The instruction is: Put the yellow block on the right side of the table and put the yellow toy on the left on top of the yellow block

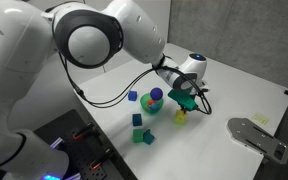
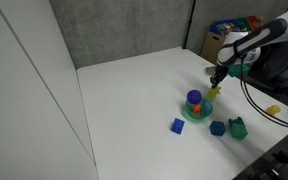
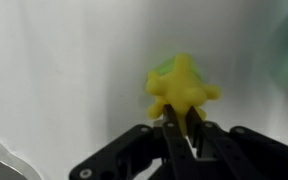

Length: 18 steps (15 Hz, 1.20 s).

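Note:
My gripper (image 3: pixel 184 128) is shut on the lower part of the yellow toy (image 3: pixel 186 88), a spiky bright yellow piece. Just behind and under the toy, a yellow-green edge of the yellow block (image 3: pixel 163 68) shows; most of it is hidden by the toy. I cannot tell whether the toy rests on the block. In both exterior views the gripper (image 1: pixel 182 103) (image 2: pixel 216 80) hangs low over the white table (image 1: pixel 224 95) (image 2: pixel 134 90), with a small yellow shape (image 1: pixel 181 116) (image 2: pixel 212 92) right below it.
A green bowl of small colourful things stands close beside the gripper. A blue cube (image 1: pixel 133 97) (image 2: pixel 177 125) and teal-green blocks (image 1: pixel 141 134) (image 2: pixel 238 127) lie nearby. A grey device (image 1: pixel 259 137) sits at the table edge.

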### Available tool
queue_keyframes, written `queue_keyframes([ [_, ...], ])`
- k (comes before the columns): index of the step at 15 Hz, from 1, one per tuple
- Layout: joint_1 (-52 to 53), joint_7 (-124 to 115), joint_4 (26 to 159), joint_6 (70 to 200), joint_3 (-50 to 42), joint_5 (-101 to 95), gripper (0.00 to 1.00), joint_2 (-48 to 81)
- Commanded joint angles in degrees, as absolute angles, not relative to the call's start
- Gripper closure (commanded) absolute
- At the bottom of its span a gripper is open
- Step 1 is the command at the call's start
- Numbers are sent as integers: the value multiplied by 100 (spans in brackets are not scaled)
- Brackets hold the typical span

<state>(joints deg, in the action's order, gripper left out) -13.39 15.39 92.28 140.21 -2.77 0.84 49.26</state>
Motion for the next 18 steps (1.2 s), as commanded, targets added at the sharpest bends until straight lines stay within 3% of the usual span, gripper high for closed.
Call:
queue_keyframes([
  [1, -1405, 1550, 8990, 13751, -187, 96, 94, 5020],
  [2, -1401, 1556, 8995, 13725, -183, 93, 69, 5008],
  [11, -1404, 1608, 9313, 13783, -107, 110, 2, 4625],
  [18, -1434, 1757, 9969, 13442, 55, 199, 0, 3690],
])
